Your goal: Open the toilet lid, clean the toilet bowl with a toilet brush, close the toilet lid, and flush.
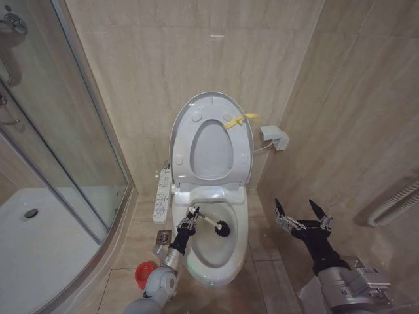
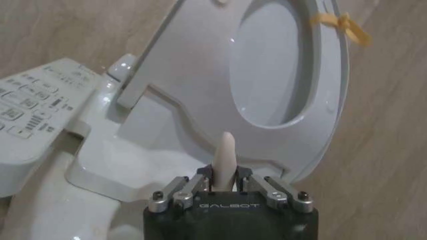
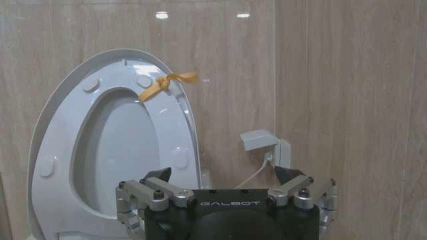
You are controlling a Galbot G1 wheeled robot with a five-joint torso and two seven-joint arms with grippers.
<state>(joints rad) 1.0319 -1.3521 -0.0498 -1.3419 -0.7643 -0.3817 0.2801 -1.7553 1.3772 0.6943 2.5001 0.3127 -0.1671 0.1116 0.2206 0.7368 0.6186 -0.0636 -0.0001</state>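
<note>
White ceramic elongated toilet bowl (image 1: 219, 252) sits against the tan tiled wall, with the large glossy white oval plastic toilet lid (image 1: 211, 140) upright behind it, seat ring raised with it, yellow ribbon tag (image 1: 239, 121) at its edge. Left gripper (image 1: 191, 217) is over the bowl's left rim, pinching the thin white stick handle of the toilet brush (image 1: 211, 223); handle runs right and down from the gripper, black bristle head inside the bowl near the middle, contact with the ceramic not resolvable. Left wrist view shows the handle tip poking out between the pressed fingers, so grip is near the end. Risk 1: long lever on a thin stick, so side load from scrubbing could twist it in the pinch or drop it into the bowl. Risk 2: a wide sweep could knock the white button panel (image 1: 162, 195) just beside the gripper, or bump the raised lid so it falls on the arm. Right gripper (image 1: 302, 214) hangs spread and empty, well right of the bowl. Round red holder cup (image 1: 145, 273) on the floor by the bowl base.
</note>
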